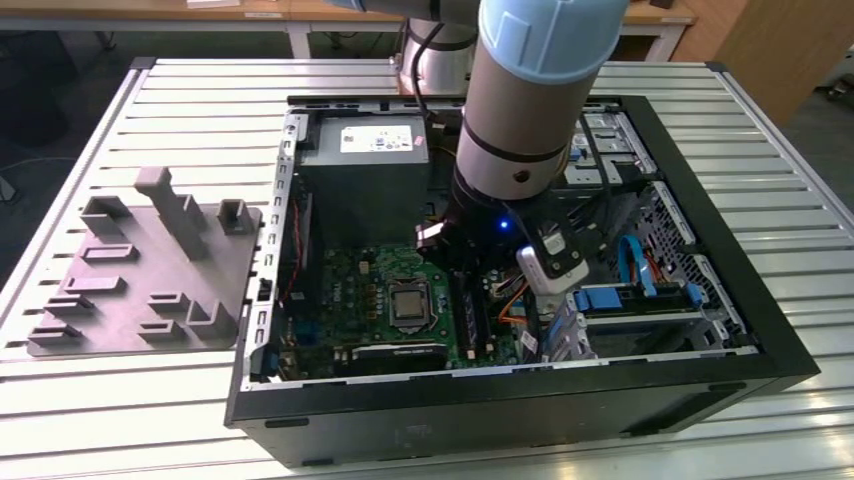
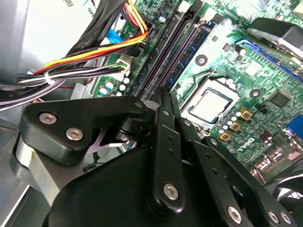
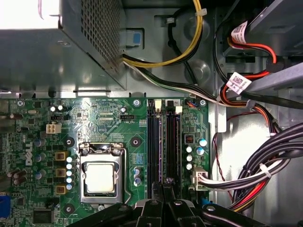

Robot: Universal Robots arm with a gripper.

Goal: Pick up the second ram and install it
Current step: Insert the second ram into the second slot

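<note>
- Black, link-armed gripper (image 2: 164, 97) reaches down into the open black steel computer case (image 1: 534, 400). Its tips are over the long black memory slots (image 3: 163, 151) on the green motherboard (image 3: 113, 118).
- The fingers (image 2: 160, 118) are drawn together into one narrow blade. I judge this keeps them slim enough to work between the slots and the white connector block (image 3: 199, 177) just to the right.
- The second ram is a thin dark stick, and I cannot pick it out from the slots. Whether it is pinched at the tips or already seated below them cannot be told.
- The pale blue and grey robot arm (image 1: 534, 90) stands nearly upright over that spot, probably so that any push goes straight down into the socket.
- The square silver processor (image 3: 100, 177) is just left of the slots, clear of the gripper.
- Bundled black, red and yellow cables (image 3: 265, 165) are tied off to the right, away from the slots.
- The grey moulded parts holder (image 1: 147, 280) lies on the ribbed metal table (image 1: 200, 90) at the exterior view's left, beside the case and well apart from the gripper.
</note>
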